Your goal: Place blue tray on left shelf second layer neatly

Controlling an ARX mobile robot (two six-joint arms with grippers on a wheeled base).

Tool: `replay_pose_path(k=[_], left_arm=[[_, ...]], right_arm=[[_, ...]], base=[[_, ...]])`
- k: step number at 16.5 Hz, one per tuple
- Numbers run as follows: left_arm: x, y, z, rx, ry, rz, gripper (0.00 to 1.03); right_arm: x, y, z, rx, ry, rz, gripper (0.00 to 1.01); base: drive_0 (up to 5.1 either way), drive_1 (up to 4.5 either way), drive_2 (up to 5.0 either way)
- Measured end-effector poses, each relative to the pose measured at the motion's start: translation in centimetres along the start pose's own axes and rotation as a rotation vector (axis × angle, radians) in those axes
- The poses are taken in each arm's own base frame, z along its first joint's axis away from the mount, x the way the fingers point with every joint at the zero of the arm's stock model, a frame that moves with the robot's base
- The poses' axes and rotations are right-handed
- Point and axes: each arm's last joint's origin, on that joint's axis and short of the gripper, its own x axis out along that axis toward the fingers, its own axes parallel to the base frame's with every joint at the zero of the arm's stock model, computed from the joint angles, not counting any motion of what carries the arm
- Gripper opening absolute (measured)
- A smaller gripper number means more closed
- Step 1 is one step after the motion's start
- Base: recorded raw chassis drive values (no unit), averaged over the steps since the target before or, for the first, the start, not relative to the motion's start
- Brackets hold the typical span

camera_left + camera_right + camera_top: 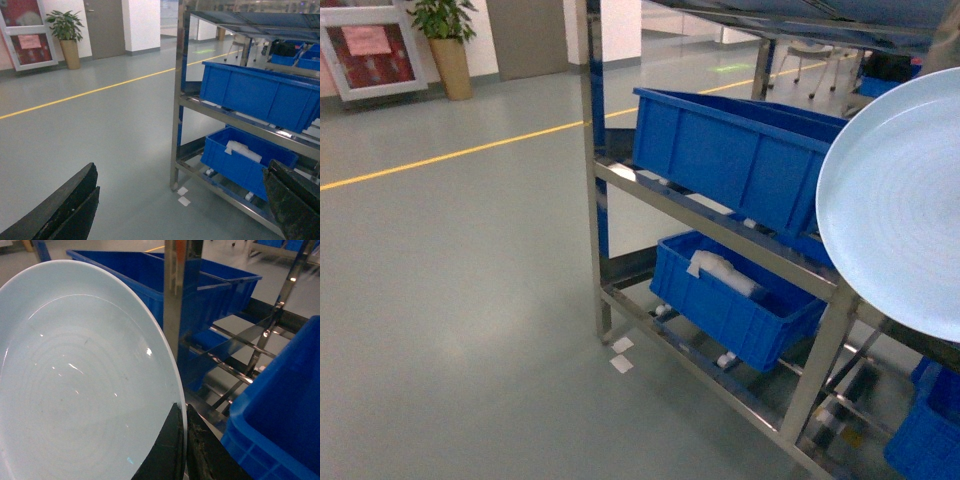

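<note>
The pale blue tray [900, 200] hangs tilted on edge at the right of the head view, in front of the steel rack's right part. In the right wrist view the blue tray [75, 375] fills the left side, and my right gripper [184, 422] is shut on its rim, one finger on each face. The left shelf second layer [710, 222] is the middle rail tier of the rack, and a bright blue crate [740, 150] stands on it. My left gripper [180, 210] is open over bare floor, left of the rack, holding nothing.
A second bright blue crate [735, 295] with white items sits on the bottom tier. Another crate [285, 410] is close on the right of the held tray. A rack post [181, 300] stands just behind the tray. A potted plant [448, 45] and a yellow floor line [450, 155] lie far left.
</note>
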Motion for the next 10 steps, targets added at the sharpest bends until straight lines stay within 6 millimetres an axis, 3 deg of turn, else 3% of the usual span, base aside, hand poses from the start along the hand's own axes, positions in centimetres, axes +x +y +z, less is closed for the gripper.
replay_pose_path(k=[10], left_arm=[[0.00, 0.00, 0.00, 0.000, 0.000, 0.000, 0.98]], right_arm=[[0.00, 0.00, 0.01, 0.000, -0.002, 0.000, 0.02]], base=[[-1.6, -1.58, -1.6]])
